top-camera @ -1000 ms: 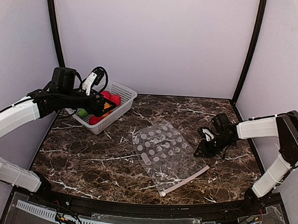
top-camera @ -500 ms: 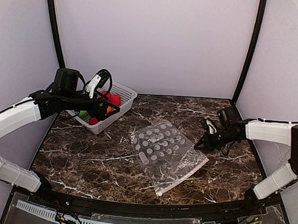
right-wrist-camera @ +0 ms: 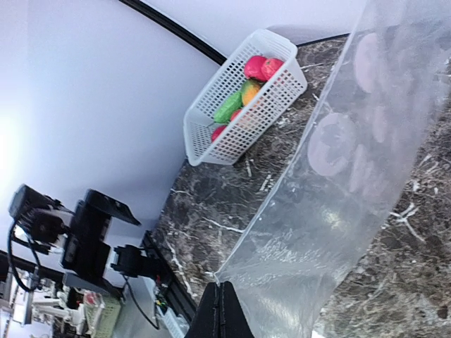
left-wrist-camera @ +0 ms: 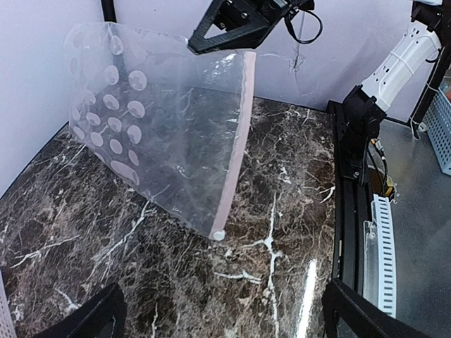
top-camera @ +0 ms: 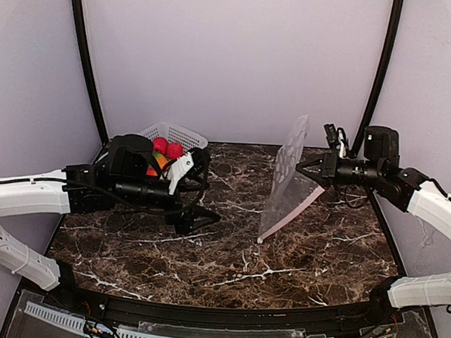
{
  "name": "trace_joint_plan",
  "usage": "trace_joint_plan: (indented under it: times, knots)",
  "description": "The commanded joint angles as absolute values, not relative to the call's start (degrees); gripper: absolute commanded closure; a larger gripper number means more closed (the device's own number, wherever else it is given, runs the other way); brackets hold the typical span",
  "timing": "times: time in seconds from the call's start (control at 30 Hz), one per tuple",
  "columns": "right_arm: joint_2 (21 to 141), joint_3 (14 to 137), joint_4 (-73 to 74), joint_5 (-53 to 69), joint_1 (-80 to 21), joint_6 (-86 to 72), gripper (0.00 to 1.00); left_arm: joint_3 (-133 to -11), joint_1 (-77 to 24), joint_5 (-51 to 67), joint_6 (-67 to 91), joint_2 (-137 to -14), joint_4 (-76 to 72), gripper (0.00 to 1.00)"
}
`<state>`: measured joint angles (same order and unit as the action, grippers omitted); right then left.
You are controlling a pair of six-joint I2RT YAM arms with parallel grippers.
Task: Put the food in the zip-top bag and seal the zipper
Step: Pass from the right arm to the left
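The zip-top bag (top-camera: 288,172) hangs upright above the table, clear with white dots. My right gripper (top-camera: 304,170) is shut on its upper edge near one corner, and in the right wrist view its closed fingertips (right-wrist-camera: 224,310) pinch the bag (right-wrist-camera: 352,176). The pinkish zipper (top-camera: 291,212) runs down to the white slider (top-camera: 260,238), which is close to the table. My left gripper (top-camera: 200,215) is open and holds nothing, left of the bag and pointing at it. From the left wrist the bag (left-wrist-camera: 162,134), zipper (left-wrist-camera: 233,141) and slider (left-wrist-camera: 218,234) show ahead. The food (top-camera: 164,148) lies in the basket.
The white lattice basket (top-camera: 180,132) stands at the back left by the wall, also seen from the right wrist (right-wrist-camera: 232,120) with red, green and orange pieces (right-wrist-camera: 243,91) inside. Black frame posts rise at both back corners. The table's black front rail (left-wrist-camera: 345,176) runs well in front of the bag.
My right gripper has shut on the bag's edge and lifted it from flat on the table to upright. My left arm has swung from the basket toward the table's middle, facing the bag.
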<state>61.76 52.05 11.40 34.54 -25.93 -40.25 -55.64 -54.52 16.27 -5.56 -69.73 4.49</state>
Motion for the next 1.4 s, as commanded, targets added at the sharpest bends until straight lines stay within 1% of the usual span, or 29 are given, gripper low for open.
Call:
trace_joint_plan:
  times: [0.0, 0.1, 0.23, 0.5, 0.6, 0.73, 0.83, 0.9, 0.93, 0.97, 1.03, 1.07, 1.1, 1.17, 1.37]
  knots:
    - [59.5, 54.8, 3.2, 28.1, -29.5, -51.6, 1.00, -55.9, -61.7, 5.3, -0.4, -73.9, -3.7, 0.03]
    - [59.2, 55.0, -2.1, 24.4, -31.6, -56.5, 1.00, -57.1, -65.7, -2.9, 2.3, -77.0, -6.5, 0.03]
    - [59.5, 55.3, -6.5, 19.9, -34.6, -60.0, 1.00, -58.3, -68.4, -8.7, 3.8, -81.7, -11.3, 0.03]
    - [62.9, 58.0, -9.4, 21.3, -36.8, -60.8, 1.00, -60.6, -69.9, -23.7, 1.6, -86.2, -10.5, 0.03]
    - [63.5, 57.9, -10.0, 21.4, -37.0, -61.0, 1.00, -60.7, -69.9, -25.1, 0.6, -86.6, -10.1, 0.09]
    - [64.1, 57.8, -10.6, 21.8, -36.9, -61.2, 1.00, -61.7, -69.9, -29.1, -1.4, -87.7, -8.1, 0.12]
    - [64.4, 57.8, -10.8, 21.8, -37.0, -61.3, 1.00, -61.6, -69.9, -29.4, -3.7, -87.8, -8.8, 0.16]
    - [64.5, 58.0, -10.6, 21.5, -36.9, -61.1, 1.00, -61.6, -69.9, -29.3, -4.4, -88.0, -8.9, 0.20]
    - [64.6, 58.1, -10.5, 21.4, -37.0, -61.0, 1.00, -61.7, -69.9, -29.7, -4.6, -88.0, -9.0, 0.25]
    - [64.7, 58.2, -10.5, 21.4, -37.0, -60.9, 1.00, -61.7, -69.9, -30.0, -4.9, -88.1, -9.1, 0.27]
    - [64.6, 58.3, -10.5, 21.4, -37.0, -60.9, 1.00, -61.7, -69.9, -31.0, -5.6, -88.2, -9.4, 0.39]
    - [64.6, 58.3, -10.5, 21.4, -37.0, -60.9, 1.00, -61.7, -69.9, -31.1, -6.0, -88.4, -9.5, 0.42]
    - [64.6, 58.3, -10.5, 21.4, -37.0, -60.9, 1.00, -61.7, -69.9, -31.1, -6.8, -88.4, -9.5, 0.47]
    - [64.4, 58.2, -10.4, 21.2, -37.0, -60.9, 1.00, -61.9, -69.9, -31.6, -7.6, -88.9, -9.5, 0.50]
    - [63.7, 57.6, -10.2, 21.1, -37.0, -61.1, 1.00, -62.3, -69.9, -33.4, -10.1, -90.0, -10.2, 0.53]
